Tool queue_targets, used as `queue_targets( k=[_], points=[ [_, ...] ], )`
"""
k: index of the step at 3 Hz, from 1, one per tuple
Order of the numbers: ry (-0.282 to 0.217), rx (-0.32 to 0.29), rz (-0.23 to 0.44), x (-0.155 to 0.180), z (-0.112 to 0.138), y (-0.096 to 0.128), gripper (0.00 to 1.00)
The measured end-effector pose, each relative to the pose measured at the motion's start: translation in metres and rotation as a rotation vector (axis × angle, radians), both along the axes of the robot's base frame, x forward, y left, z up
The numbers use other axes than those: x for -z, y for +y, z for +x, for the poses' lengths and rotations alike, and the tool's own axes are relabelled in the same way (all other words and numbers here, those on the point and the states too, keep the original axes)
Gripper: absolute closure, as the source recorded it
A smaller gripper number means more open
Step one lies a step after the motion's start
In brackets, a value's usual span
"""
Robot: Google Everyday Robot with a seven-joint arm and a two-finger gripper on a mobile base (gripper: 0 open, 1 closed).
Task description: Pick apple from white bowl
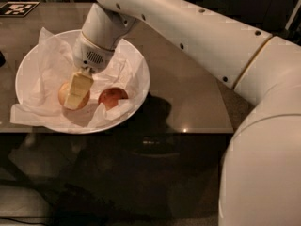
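The white bowl (pixel 141 74) stands on the table at the left, lined with crumpled white paper. My gripper (pixel 75 99) reaches down into its left half and is shut on the yellow-orange apple (pixel 63 94). One pale finger lies across the apple's front, and the apple sits just above the paper with a shadow under it. The apple's sticker is hidden. A redder apple (pixel 112 97) lies in the bowl just to the right, apart from the gripper.
The brown table (pixel 188 93) has its front edge just below the bowl. My white arm (pixel 202 36) crosses over the table from the right. A black-and-white marker tag (pixel 16 8) lies at the back left corner.
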State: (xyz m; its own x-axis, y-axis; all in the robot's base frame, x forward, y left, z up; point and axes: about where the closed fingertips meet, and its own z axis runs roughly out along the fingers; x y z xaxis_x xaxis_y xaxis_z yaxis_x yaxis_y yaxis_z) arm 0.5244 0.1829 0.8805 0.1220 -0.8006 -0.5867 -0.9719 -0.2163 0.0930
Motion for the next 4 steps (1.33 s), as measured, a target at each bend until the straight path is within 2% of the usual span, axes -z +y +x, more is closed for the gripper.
queue_targets(
  k=[2, 3, 4],
  points=[
    [0.023, -0.019, -0.023, -0.054, 0.009, 0.007, 1.00],
    [0.014, 0.027, -0.012, -0.095, 0.008, -0.017, 1.00],
    [-0.033, 0.107, -0.008, -0.147, 0.004, -0.046, 1.00]
  ],
)
